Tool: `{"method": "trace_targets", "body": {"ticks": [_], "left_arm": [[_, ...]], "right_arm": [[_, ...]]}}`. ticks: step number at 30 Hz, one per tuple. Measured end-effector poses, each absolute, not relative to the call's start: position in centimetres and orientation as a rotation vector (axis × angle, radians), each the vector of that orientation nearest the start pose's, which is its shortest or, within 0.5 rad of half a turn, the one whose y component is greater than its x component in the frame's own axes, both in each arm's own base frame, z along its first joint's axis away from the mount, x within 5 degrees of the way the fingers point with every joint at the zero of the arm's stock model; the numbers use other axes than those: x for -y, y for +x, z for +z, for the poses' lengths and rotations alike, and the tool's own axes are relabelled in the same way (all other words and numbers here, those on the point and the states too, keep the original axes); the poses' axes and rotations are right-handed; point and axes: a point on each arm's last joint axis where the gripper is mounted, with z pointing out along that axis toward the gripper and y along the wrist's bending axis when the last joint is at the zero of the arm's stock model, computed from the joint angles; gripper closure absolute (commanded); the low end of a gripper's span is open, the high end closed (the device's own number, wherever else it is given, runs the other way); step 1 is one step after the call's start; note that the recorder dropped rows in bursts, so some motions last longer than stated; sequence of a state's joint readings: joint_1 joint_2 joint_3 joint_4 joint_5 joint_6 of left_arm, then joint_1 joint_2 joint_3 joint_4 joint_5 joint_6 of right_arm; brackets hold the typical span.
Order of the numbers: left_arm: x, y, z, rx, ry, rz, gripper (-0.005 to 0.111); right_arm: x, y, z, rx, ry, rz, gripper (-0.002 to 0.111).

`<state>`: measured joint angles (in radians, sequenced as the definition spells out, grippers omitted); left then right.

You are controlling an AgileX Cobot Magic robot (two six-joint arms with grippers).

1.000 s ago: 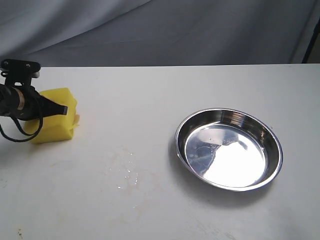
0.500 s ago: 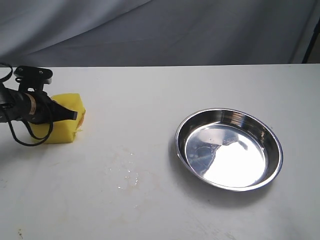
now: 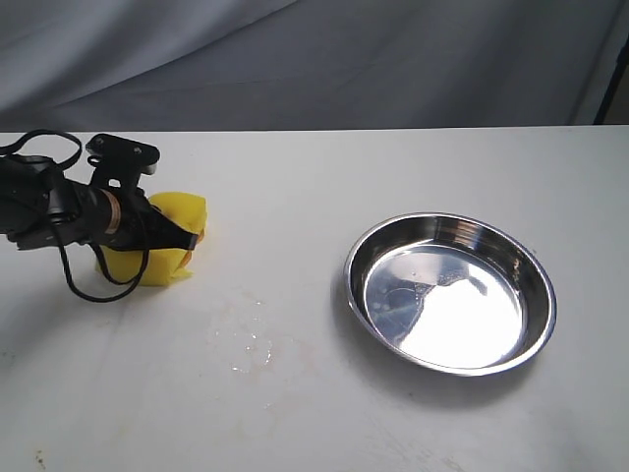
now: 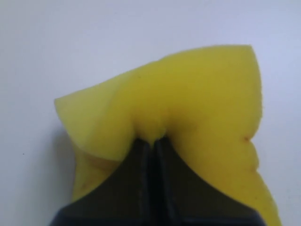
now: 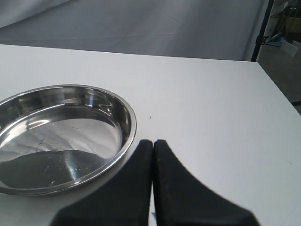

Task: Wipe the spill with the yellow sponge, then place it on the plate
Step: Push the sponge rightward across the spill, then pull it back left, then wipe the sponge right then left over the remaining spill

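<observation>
White table (image 3: pixel 324 167), grey cloth backdrop (image 3: pixel 393 59) behind it. Exterior view: plate (image 3: pixel 447 295) sits upright on the table, nothing in it, shiny bottom. Yellow sponge (image 3: pixel 177 211) is well apart from the plate, off its left side, in the left gripper (image 3: pixel 187 241); the arm lies low and roughly level, pointing toward the plate. Can't tell whether the sponge touches the table. Spill (image 3: pixel 251 339) is down to faint smears and droplets, between sponge and plate and a bit nearer the camera than both. Left wrist view: left gripper (image 4: pixel 153 141) jaws nearly together, pinching a fold of the yellow sponge (image 4: pixel 197 94); foam bulges out on both sides of the tips, bare table behind. Right wrist view: right gripper (image 5: pixel 153 143) jaws pressed together, holding nothing, held well above the table and back from the plate (image 5: pixel 131 122), clear of it.
</observation>
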<state>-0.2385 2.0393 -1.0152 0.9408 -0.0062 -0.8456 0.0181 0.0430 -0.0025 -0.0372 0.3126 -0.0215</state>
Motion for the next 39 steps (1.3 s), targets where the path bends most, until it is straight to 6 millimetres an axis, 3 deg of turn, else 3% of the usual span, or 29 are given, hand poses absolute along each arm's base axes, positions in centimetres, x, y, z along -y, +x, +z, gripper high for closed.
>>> {"method": "trace_targets", "body": {"ticks": [19,26,30,39], "left_arm": [[9.6,36.8,9.4,-2.494,0.424,-0.034,0.107],[9.2,36.7,10.7,-2.491,0.417,0.042,0.107],[8.3,36.3,11.8,-2.502,0.372,0.114,0.107],[3.2,35.7,14.6,-2.548,0.202,0.357,0.107]], "right_arm": [[0.0,5.7,18.3,-1.836,-0.061,-0.038,0.108],[0.0,5.7,18.3,-1.836,-0.061,-0.038,0.108],[0.0,5.7,18.3,-1.836,-0.061,-0.038,0.108],[0.0,5.7,18.3,-1.836,-0.061,-0.038,0.108]]}}
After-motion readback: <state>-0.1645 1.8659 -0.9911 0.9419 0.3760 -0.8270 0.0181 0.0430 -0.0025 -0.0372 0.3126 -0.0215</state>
